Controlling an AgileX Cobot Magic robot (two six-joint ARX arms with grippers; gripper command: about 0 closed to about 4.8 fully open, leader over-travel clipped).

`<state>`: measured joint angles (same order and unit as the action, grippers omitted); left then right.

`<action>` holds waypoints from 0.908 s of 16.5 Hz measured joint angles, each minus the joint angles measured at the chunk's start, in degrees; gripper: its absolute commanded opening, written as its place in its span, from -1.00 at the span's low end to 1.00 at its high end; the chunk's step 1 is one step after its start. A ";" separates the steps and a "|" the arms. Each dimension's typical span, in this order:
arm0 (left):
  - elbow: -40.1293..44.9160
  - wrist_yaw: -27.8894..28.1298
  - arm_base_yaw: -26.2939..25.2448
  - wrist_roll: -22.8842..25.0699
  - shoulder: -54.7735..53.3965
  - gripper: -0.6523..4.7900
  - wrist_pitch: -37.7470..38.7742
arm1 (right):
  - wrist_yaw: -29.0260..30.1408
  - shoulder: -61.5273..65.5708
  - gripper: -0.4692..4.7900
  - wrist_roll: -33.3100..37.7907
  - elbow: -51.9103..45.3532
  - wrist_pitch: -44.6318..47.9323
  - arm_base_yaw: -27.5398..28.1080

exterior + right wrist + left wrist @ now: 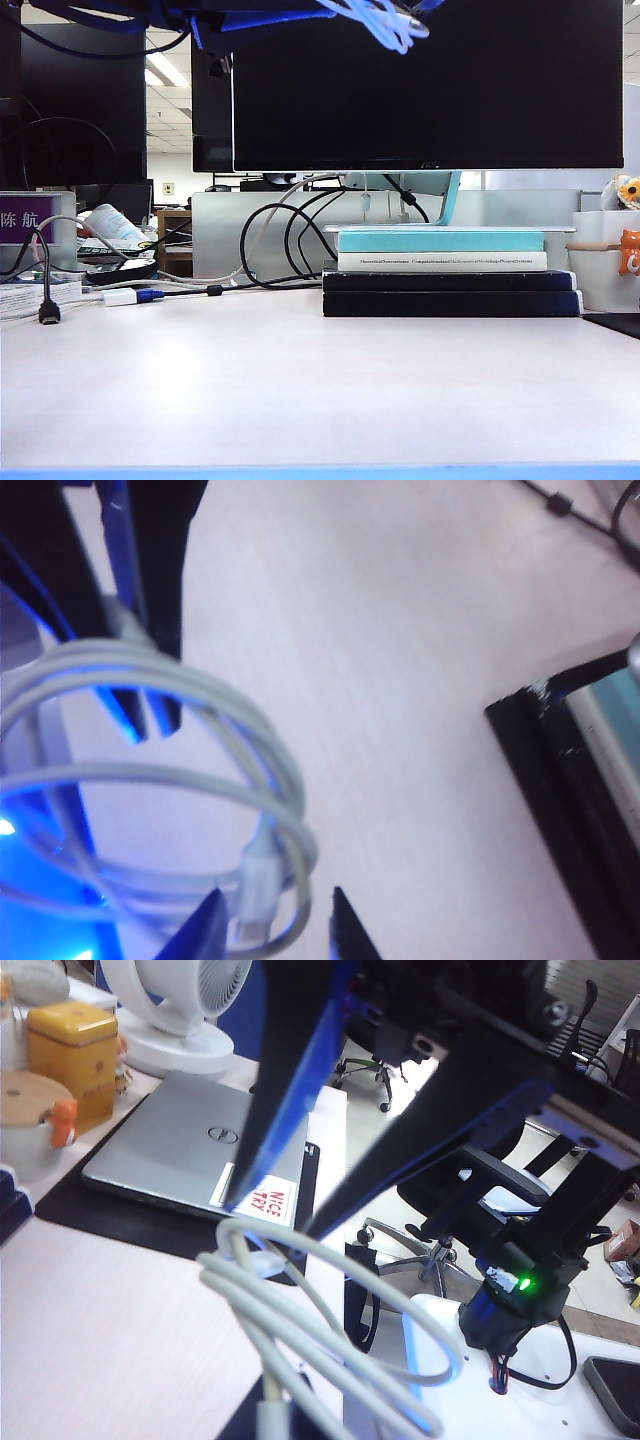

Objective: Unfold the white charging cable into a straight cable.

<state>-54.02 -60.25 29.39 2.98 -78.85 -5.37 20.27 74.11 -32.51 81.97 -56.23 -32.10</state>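
The white charging cable (385, 22) hangs as a coil of loops high above the table, at the top edge of the exterior view. Both grippers are up there, mostly cut off. In the right wrist view my left gripper (150, 720) is shut on the cable (230, 730) at the top of the coil. My right gripper (272, 925) stands open below, with a white plug (255, 885) and the lowest loop between its fingertips. The left wrist view shows the loops (300, 1320) hanging close, with the right gripper (272, 1218) reaching in, its jaws apart.
A stack of books (450, 280) stands under a large monitor (430, 80) at the back. Thick black cables (270, 240) and a white adapter with a blue plug (125, 296) lie at the back left. A silver laptop (190, 1150) and a yellow tin (70, 1050) sit to one side.
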 measured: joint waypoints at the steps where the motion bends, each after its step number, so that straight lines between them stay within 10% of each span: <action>1: 0.00 -0.07 0.00 0.00 0.00 -0.78 -0.02 | 0.11 0.02 -0.52 0.04 0.00 0.44 0.00; 8: 0.00 -2.43 0.00 -0.24 0.00 -0.75 -1.51 | 1.88 1.25 -0.83 -0.15 0.00 0.72 0.00; 9: 0.00 -2.40 0.00 -0.24 0.00 -0.58 -1.51 | 1.92 1.25 -0.83 -0.17 0.00 0.72 0.00; 10: 0.00 -2.40 0.00 -0.24 0.00 0.64 -1.51 | 1.92 1.25 -0.83 -0.17 0.00 0.72 0.00; 11: 0.00 -2.40 0.00 -0.28 0.00 1.00 -1.49 | 1.92 1.25 -0.83 -0.17 0.00 0.72 0.00; 15: 0.00 0.35 0.00 -1.51 0.00 1.00 3.54 | -0.81 1.25 -0.83 -0.35 0.00 0.68 0.00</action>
<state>-54.02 -59.90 29.39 1.48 -78.85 -1.83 19.46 75.35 -32.86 81.97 -55.55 -32.10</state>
